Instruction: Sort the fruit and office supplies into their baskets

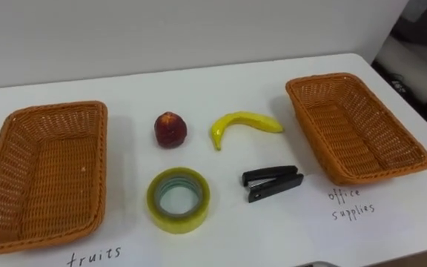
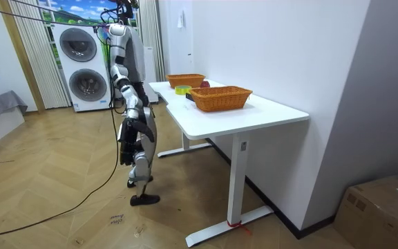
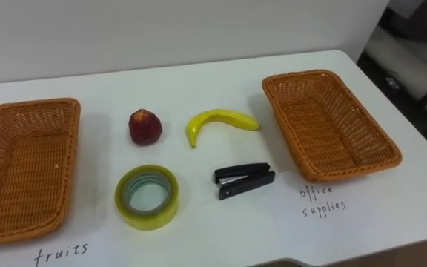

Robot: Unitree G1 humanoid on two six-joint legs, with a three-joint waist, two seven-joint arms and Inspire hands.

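Room view: standing at the long side of the white table [image 2: 268, 111], facing the wall across it, with the right hand [image 2: 139, 111] hanging low by the hip, just short of the table's edge and below its top. Not managing to tell how far open that hand is, though it is not gripping anything.

Looking down, in the eye views, on two empty wicker baskets sitting well apart at the table's ends: finding the right basket [image 1: 354, 126] on the hand's own side, up and forward of it, and the left basket [image 1: 47, 170] farthest from the hand, across the whole spread. Seeing all four loose things lying on the bare top between the baskets, touching neither a basket nor each other, all forward of the hand and off toward its inner side. Spotting the yellowish tape roll [image 1: 156, 202] lying flat in the row nearer the hand's edge of the table, closer to the left basket. Noting the banana [image 1: 243, 121] curving in the farther row, one end pointing toward the right basket. Picking out the black stapler [image 1: 273, 182] as nearest the hand of the four, near the right basket's inner wall. Making out the red fruit [image 1: 170, 130] sitting farthest from the hand, beyond the tape roll and beside the banana.
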